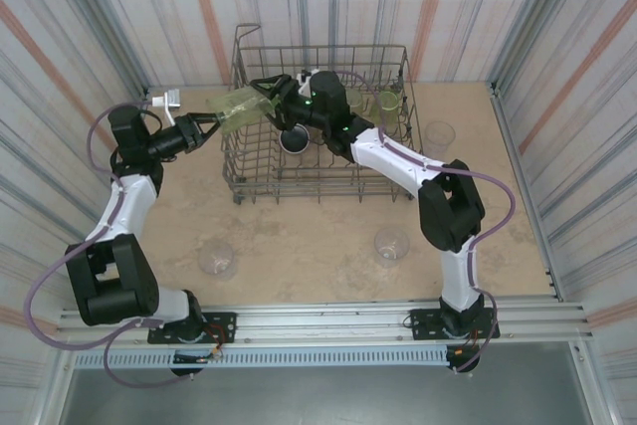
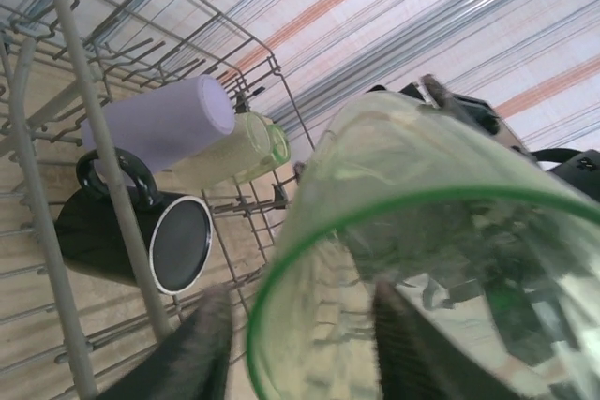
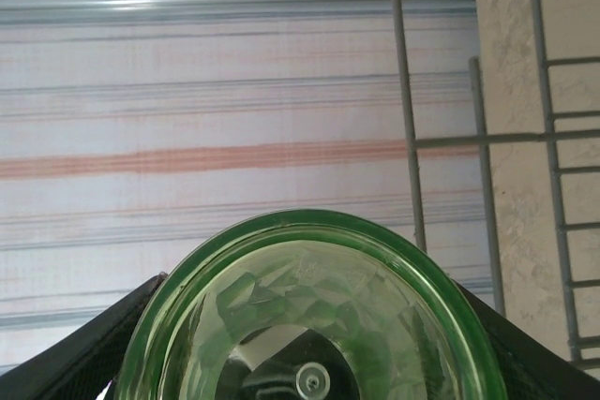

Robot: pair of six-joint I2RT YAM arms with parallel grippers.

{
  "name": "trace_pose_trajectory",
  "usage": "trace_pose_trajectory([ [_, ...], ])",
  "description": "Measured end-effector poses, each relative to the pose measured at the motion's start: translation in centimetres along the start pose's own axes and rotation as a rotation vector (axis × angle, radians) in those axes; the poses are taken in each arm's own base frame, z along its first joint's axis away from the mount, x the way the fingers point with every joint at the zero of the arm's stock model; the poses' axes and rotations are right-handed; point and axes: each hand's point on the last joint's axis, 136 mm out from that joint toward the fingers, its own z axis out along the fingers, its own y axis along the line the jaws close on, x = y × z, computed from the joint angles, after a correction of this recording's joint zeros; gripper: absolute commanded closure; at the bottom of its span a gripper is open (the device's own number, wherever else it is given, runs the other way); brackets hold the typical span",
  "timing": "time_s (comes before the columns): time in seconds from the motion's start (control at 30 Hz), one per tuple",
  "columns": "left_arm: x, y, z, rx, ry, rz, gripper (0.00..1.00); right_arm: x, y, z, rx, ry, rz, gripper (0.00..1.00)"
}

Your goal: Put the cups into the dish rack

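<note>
A translucent yellow-green cup point(image 1: 237, 106) hangs tilted over the left edge of the dish rack point(image 1: 318, 189), between my two grippers. My right gripper point(image 1: 267, 93) is shut on its base, and in the right wrist view the cup's green bottom point(image 3: 309, 316) sits wedged between the two dark fingers of that gripper point(image 3: 314, 334). My left gripper point(image 1: 213, 124) is open at the cup's mouth. In the left wrist view one finger of the left gripper point(image 2: 300, 344) stands outside the cup's rim point(image 2: 281, 269) and the other inside, both clear of the wall.
Inside the rack lie a lavender cup point(image 2: 164, 124), a yellow-green cup point(image 2: 234, 147) and a black mug point(image 2: 141, 241). Another green cup point(image 1: 390, 102) stands at the rack's right. Clear cups point(image 1: 217, 258) point(image 1: 391, 244) point(image 1: 438, 133) stand on the table.
</note>
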Motion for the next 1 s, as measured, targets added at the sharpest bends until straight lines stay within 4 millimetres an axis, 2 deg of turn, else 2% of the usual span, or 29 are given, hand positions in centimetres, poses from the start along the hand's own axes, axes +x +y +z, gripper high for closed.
trace_pose_trajectory([
  [0.17, -0.4, -0.6, -0.8, -0.023, -0.024, 0.032, 0.25, -1.9, -0.2, -1.8, 0.019, -0.041, -0.034, 0.61],
  [0.27, -0.8, -0.2, -1.3, -0.045, -0.043, 0.034, 0.14, -2.9, 0.4, -3.2, 0.022, -0.072, -0.06, 0.61],
  [0.37, -1.1, 0.4, -1.8, -0.075, -0.063, 0.031, 0.07, -3.4, 1.5, -4.4, 0.02, -0.095, -0.096, 0.61],
  [0.6, -1.4, 1.4, -2.8, -0.143, -0.094, 0.016, 0.02, -4.0, 2.9, -7.3, 0.049, -0.142, -0.186, 0.61],
  [0.77, -2.1, 3.0, -4.4, -0.211, -0.138, -0.019, 0.01, -5.0, 3.3, -9.2, 0.096, -0.184, -0.254, 0.6],
  [1.0, -2.9, 4.7, -6.1, -0.278, -0.188, -0.05, 0.01, -6.7, 2.7, -12.0, 0.19, -0.239, -0.357, 0.59],
])
